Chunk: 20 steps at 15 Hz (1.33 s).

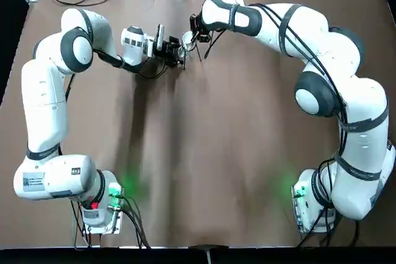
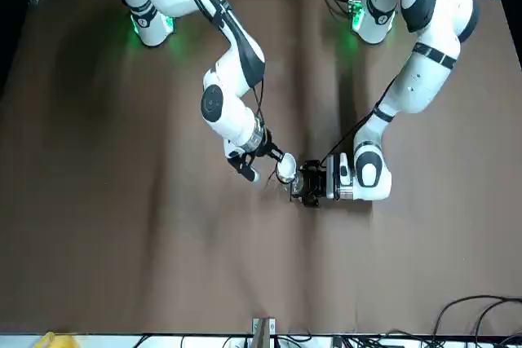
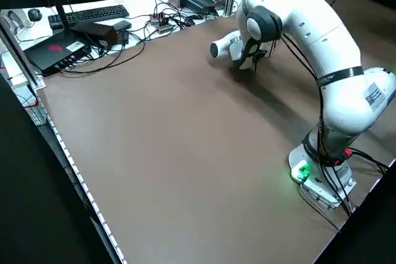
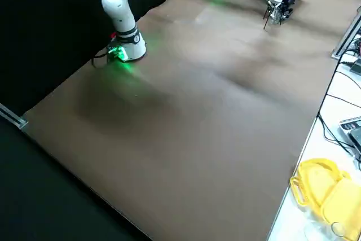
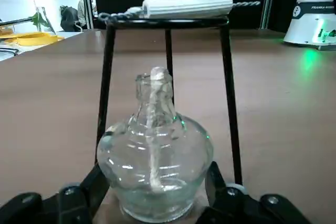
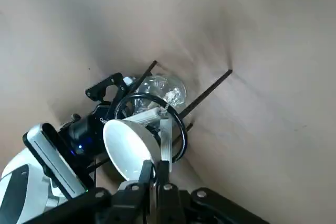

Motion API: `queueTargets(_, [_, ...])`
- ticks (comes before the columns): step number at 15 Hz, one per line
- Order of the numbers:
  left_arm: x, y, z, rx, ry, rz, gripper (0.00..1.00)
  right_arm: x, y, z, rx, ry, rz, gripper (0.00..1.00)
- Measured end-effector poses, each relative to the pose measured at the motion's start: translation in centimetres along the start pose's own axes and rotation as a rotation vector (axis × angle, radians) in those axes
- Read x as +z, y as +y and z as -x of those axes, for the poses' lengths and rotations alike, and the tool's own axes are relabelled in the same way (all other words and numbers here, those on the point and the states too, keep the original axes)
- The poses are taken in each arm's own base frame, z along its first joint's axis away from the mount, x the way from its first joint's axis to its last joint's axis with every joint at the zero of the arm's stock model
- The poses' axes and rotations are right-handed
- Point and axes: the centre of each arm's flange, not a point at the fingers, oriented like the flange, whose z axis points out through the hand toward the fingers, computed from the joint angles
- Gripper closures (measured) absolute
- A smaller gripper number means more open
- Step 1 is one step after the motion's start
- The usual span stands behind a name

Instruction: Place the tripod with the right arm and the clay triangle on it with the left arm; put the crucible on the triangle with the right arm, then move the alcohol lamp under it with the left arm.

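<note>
The tripod (image 5: 168, 77) stands on the brown surface (image 1: 204, 153) with the clay triangle (image 5: 186, 7) across its ring. The left pincer (image 5: 157, 198), fingers spread, grips the alcohol lamp (image 5: 155, 156) between the tripod's legs. The right pincer (image 6: 156, 174), clamped thin on the crucible (image 6: 126, 148) rim, holds it just above the triangle.

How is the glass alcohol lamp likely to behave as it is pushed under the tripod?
The alcohol lamp has a wide round base, so it probably slides rather than tips. Its clear glass looks fragile and slippery between the left end effector fingers. The tripod legs are thin; a bump could shift them.
</note>
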Motion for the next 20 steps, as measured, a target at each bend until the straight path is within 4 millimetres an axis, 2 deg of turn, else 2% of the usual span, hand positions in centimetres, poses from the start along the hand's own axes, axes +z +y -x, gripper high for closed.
queueTargets(7, [-0.3, -0.1, 0.1, -0.001, 0.0, -0.005, 0.21, 0.6, 0.3, -0.2, 0.001, 0.001, 0.006, 0.94])
queueTargets(8, [-0.7, -0.3, 0.1, -0.002, 0.005, -0.009, 0.13, 0.6, 0.3, -0.2, -0.001, 0.001, 0.007, 0.94])
queueTargets(10, [-1.7, -0.6, -0.2, 0.0, 0.019, -0.016, 0.09, 0.7, 0.3, -0.2, -0.005, 0.0, 0.008, 0.87])
queueTargets(11, [-2.2, -0.8, -0.2, 0.001, 0.023, -0.022, 0.02, 0.7, 0.4, -0.3, -0.005, 0.001, 0.008, 0.86])
queueTargets(13, [-2.9, -1.0, -0.3, 0.001, 0.028, -0.029, 0.01, 0.7, 0.3, -0.3, -0.009, 0.002, 0.006, 0.72])
queueTargets(17, [-4.0, -1.3, -0.3, 0.003, 0.028, -0.041, 0.01, 0.5, 0.1, -0.4, -0.021, 0.006, 0.0, 0.34])
queueTargets(18, [-4.4, -1.4, -0.2, 0.003, 0.031, -0.042, 0.01, 0.3, 0.0, -0.5, -0.022, 0.008, -0.003, 0.3])
queueTargets(20, [-5.2, -1.5, -0.1, 0.006, 0.034, -0.041, 0.01, 0.0, -0.1, -0.8, -0.02, 0.014, -0.007, 0.31])
